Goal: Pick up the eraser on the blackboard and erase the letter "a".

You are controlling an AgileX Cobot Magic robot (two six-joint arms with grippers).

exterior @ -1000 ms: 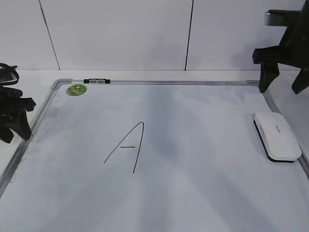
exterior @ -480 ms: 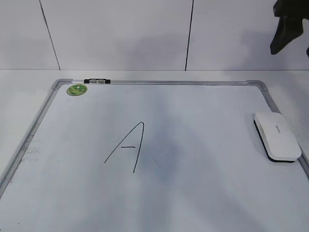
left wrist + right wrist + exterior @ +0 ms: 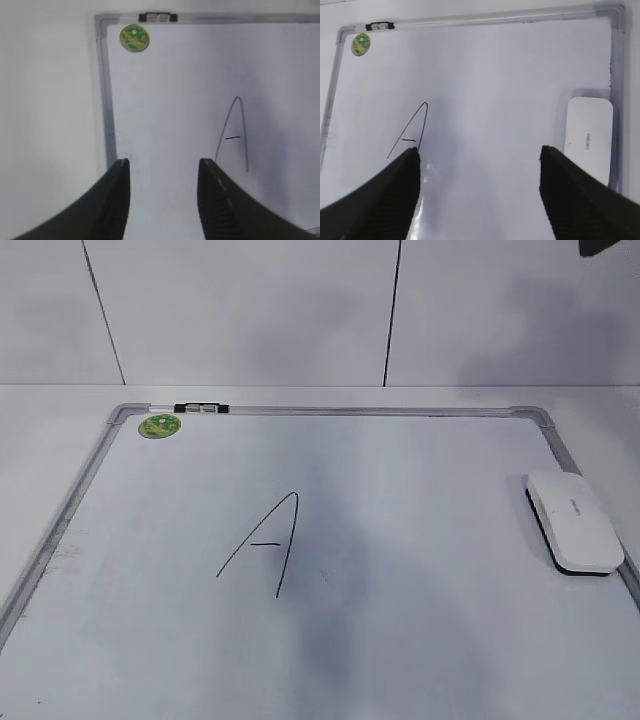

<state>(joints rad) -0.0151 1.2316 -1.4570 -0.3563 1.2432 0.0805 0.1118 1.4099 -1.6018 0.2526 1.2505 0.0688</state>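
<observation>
The blackboard (image 3: 430, 490) is a white board in a grey frame, lying flat. The white eraser (image 3: 573, 520) lies on it by the right edge, untouched; the right wrist view has the eraser (image 3: 587, 137) to the right of my right gripper (image 3: 478, 150). That gripper hangs high over the board, open wide and empty. My left gripper (image 3: 164, 162) is open and empty above the board's left edge (image 3: 106, 100). The letter "a" is in view. A tall angular capital A (image 3: 268, 545) in black marker is the only writing on the board.
A round green sticker (image 3: 159, 425) and a small black clip (image 3: 200, 408) sit at the board's far left corner. White wall panels rise behind the board. A dark bit of the right arm (image 3: 608, 246) shows at the top right corner.
Both arms have lifted out of the exterior view: the left gripper left the board's left edge, the right one rose from the far right corner. The eraser has not moved.
</observation>
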